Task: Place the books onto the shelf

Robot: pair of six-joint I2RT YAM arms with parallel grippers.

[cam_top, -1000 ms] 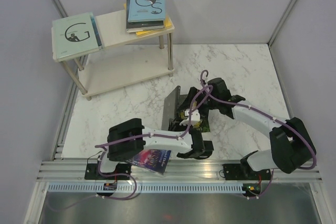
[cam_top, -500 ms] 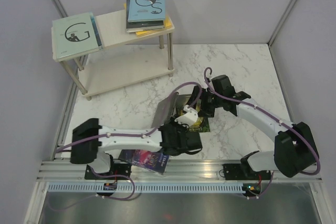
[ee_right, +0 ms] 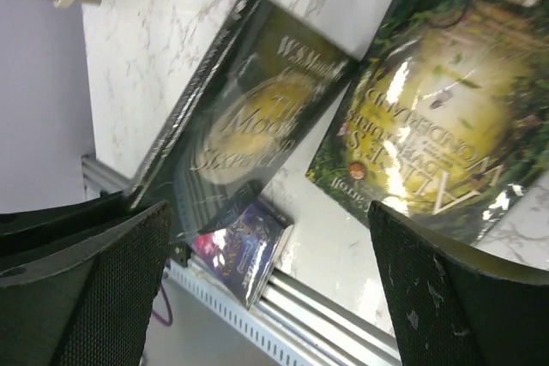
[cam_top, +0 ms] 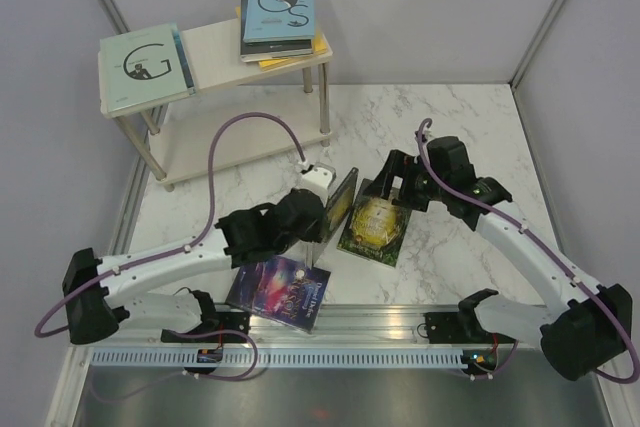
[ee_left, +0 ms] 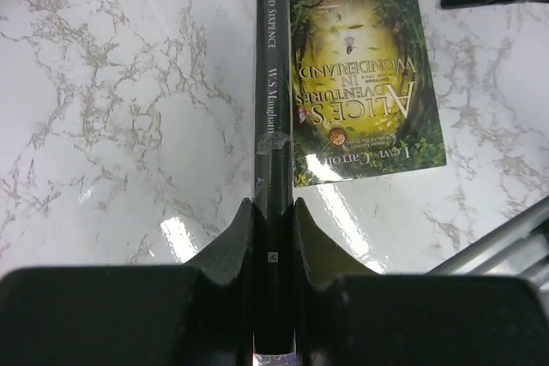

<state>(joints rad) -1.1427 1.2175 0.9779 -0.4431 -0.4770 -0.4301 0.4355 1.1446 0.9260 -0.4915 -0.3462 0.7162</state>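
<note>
While the purple galaxy book lies flat at the near edge of the marble table, approx same spot as 1 s ago, the rest up front has changed.

L arm: was folded close to its base w/ fingers part open. Now it's stretched out, elbow far left, and the left gripper is clamped tight on the black book. Fingers pinch it across the covers at one end of the spine. Book stands on edge, spine toward the wrist cam, gold-title cover facing the R arm. Can't tell if its lower edge touches the table.

Green-gold book lies flat, cover up, just beside the black book on its right. It was mostly hidden under both arms before and is mostly in view now.

R arm: 1 s ago its tool was in at the black book. Now the right gripper has backed off toward far right, fingers wide apart, holding nothing, over the far edge of the green-gold book.

Shelf, far left, unchanged vs before. Top tier:
- teal book, flat, overhanging the left end.
- right end: stack w/ light blue book on top, dark book under it, yellow book at bottom, corner sticking out.
</note>
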